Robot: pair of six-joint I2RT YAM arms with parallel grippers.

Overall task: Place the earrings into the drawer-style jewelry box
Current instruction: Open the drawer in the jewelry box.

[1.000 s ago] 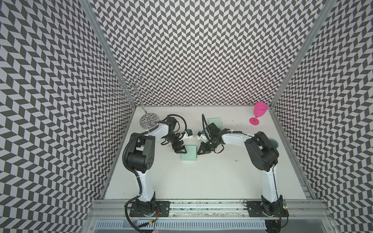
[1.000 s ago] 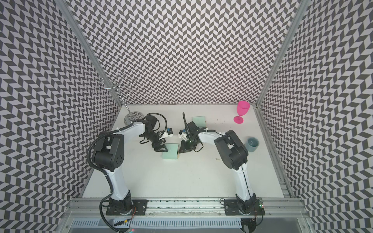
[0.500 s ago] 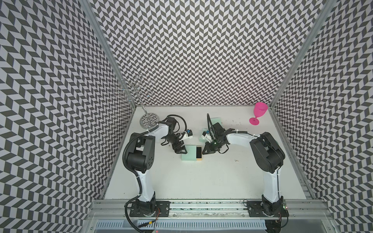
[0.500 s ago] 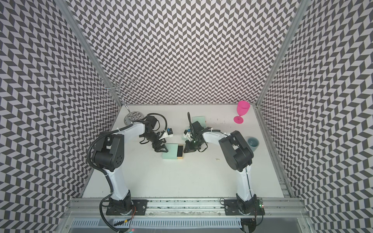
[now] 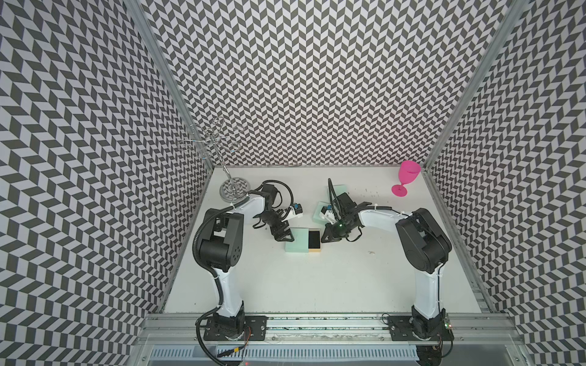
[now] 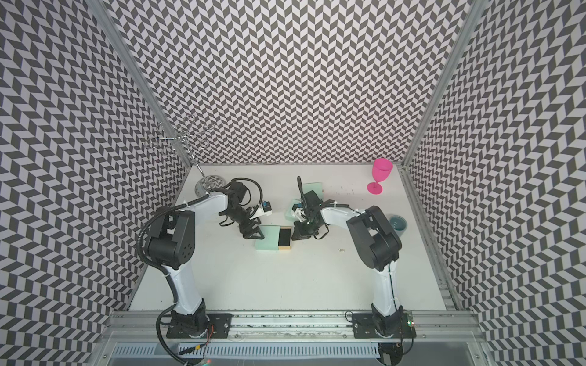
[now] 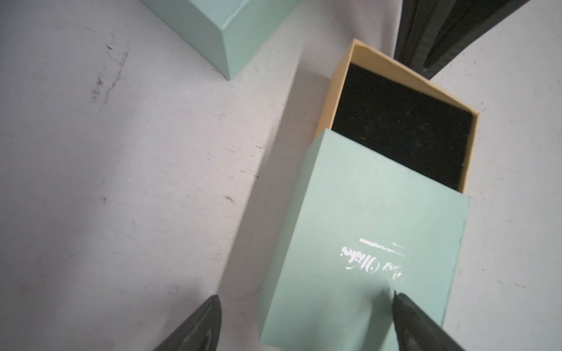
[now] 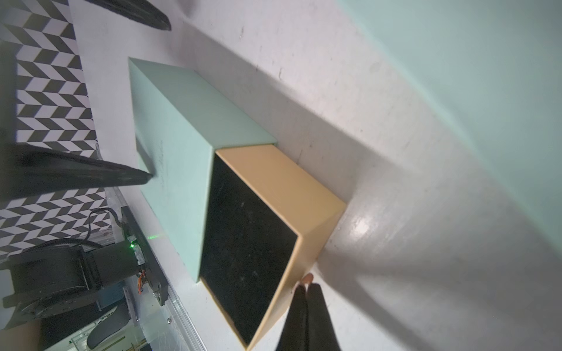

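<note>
Silver script (image 7: 371,264), partly "Wishes", shows only from the left wrist, on the jewelry box (image 7: 365,212) beneath the wide-spread left gripper (image 7: 305,294). The right gripper (image 8: 305,285) pinches its drawer tab (image 8: 307,277). The earrings (image 5: 371,252) lie on the table (image 5: 285,285), close together.

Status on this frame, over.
Left gripper open, one fingertip on the box sleeve. Right gripper shut on the pull tab. Drawer half out, empty. Earrings loose on the table; nothing in the way.
</note>
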